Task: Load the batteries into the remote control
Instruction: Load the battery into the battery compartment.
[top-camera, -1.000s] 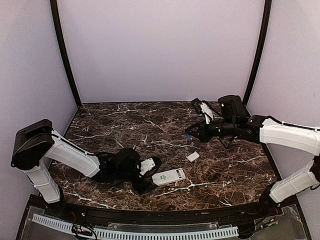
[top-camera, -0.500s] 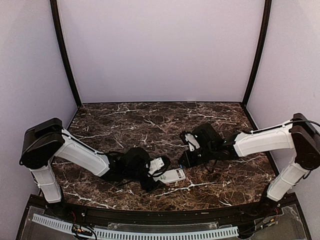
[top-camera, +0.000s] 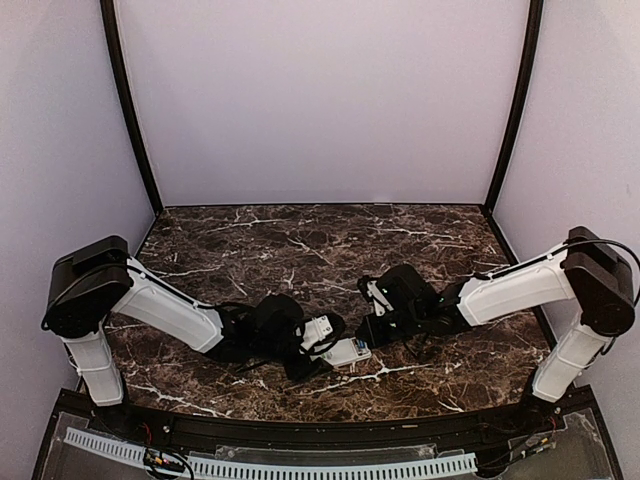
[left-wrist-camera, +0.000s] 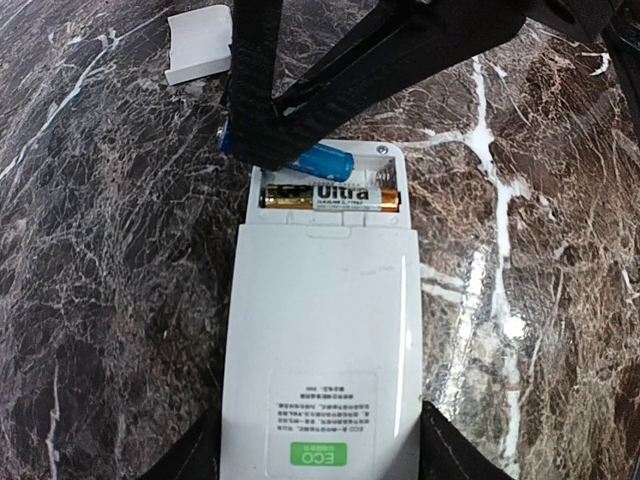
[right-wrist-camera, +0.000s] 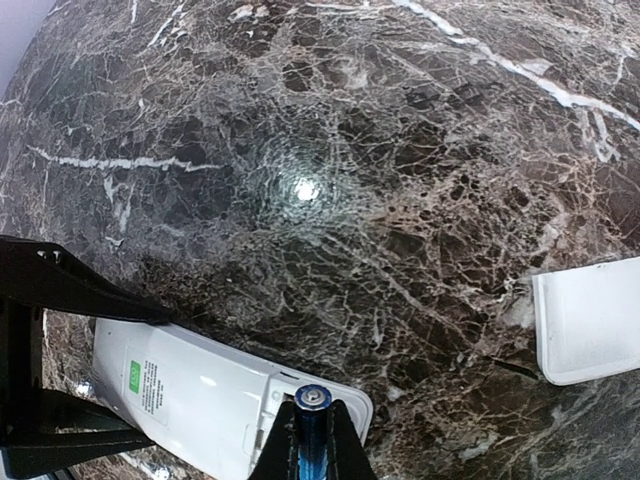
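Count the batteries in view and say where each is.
2. A gold-and-black battery sits in the remote control's compartment; a blue battery, held by the right gripper, is at the slot beside it. More may be hidden.

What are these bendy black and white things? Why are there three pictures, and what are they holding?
They are two robot arms, a left arm and a right arm, bolted to a marble table. Each ends in a two-finger gripper. One picture looks down from a camera above them. The other two come from small cameras on the wrists, so you see things close up. On the table lies a white remote control, back side up, with its battery slot open. One battery already lies in the slot. The right gripper pinches a blue battery at the slot's empty place. The left gripper has a finger on each side of the remote; whether it squeezes, I cannot tell. A small white plate lies nearby.
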